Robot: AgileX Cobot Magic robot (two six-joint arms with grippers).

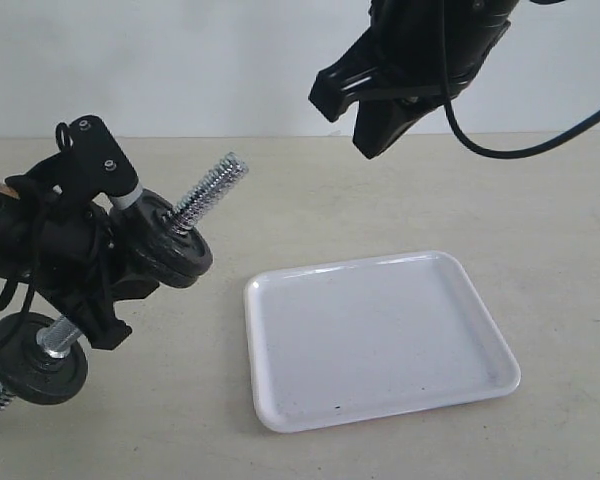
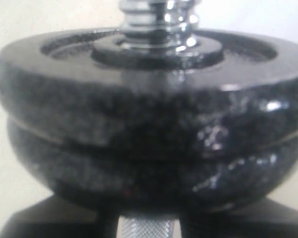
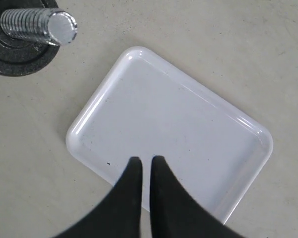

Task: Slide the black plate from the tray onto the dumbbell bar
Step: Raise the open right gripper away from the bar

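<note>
The sliding looks done. One tray is lying bare on the right. The plate is sitting outermost of two at the far end of the one bar, with a third disc at the near end. The left gripper is clamping the bar. The right gripper, nearly closed and empty, is hanging above. The next move calls for lowering the bar level.

A round black iron disc shows at eight o'clock against the pale beige desk; white wall at twelve.
</note>
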